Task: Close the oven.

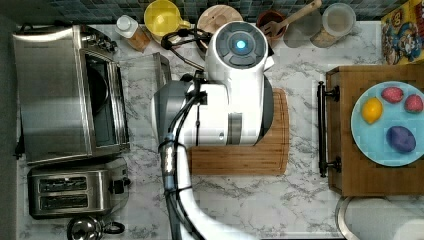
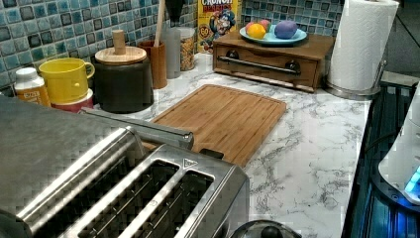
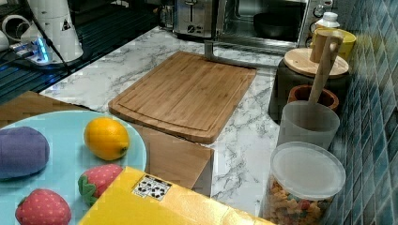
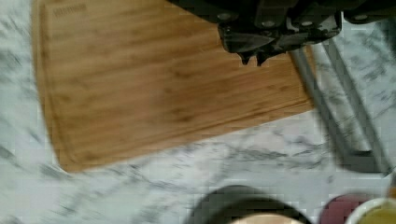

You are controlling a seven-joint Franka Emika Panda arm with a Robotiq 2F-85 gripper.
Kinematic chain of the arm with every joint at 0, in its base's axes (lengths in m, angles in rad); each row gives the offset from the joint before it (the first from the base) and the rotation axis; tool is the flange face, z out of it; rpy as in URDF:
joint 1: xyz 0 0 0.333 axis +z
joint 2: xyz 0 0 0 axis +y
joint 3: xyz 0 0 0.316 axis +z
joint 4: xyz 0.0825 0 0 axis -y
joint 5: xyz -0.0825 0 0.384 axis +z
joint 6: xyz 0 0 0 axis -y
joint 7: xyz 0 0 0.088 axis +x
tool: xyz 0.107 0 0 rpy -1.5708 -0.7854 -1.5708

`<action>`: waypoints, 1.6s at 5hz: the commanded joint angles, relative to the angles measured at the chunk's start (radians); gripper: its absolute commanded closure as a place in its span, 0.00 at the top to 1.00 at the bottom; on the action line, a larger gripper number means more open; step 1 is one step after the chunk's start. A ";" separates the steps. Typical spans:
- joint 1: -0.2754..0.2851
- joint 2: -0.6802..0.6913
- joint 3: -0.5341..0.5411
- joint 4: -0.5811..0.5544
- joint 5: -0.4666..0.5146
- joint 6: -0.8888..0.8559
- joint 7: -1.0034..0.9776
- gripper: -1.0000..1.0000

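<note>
The oven [image 1: 60, 95] sits on the marble bench [image 1: 300, 195] just beside the cutting board [image 1: 240, 155], with its glass door [image 1: 142, 67] hanging fully open, flat, reaching toward the board's near corner. The 2-slot toaster [image 1: 70, 192] stands right beside the oven, on the side away from the tiled wall. In the wrist view the gripper [image 4: 252, 57] hangs above the cutting board, its jaws drawn almost together and holding nothing, with the door's bar handle [image 4: 322, 109] just off the board's edge.

The door looks stiff and fairly heavy: steel frame, hinged along its lower edge, glass pane that should not be struck. Brushed steel is likely slippery. A sensible contact is probably the bar handle or the frame's free edge, pushing up from beneath rather than pinching.
</note>
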 commanded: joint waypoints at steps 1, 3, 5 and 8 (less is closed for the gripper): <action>-0.067 0.074 0.040 0.036 0.305 0.076 -0.480 0.00; -0.004 0.198 0.043 0.125 0.351 0.035 -0.594 0.00; 0.008 0.243 0.061 0.112 0.351 0.083 -0.609 0.00; -0.057 0.374 0.093 0.196 0.464 0.120 -0.613 0.00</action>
